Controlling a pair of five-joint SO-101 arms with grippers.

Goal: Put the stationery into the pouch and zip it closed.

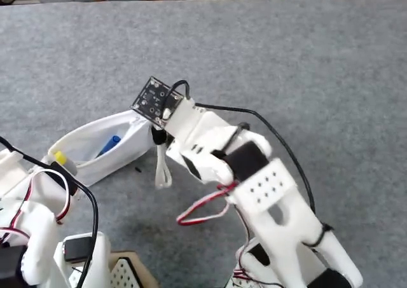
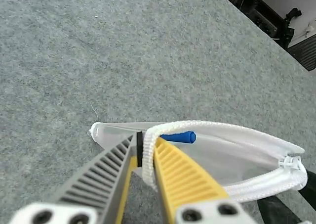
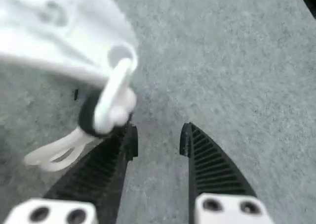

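Atop grey carpeted table (image 1: 305,59) — open white pouch (image 1: 117,163); dim room (image 2: 276,11) behind.

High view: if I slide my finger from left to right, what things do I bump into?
left arm → blue pen, lying inside the pouch → white strap loop → right arm
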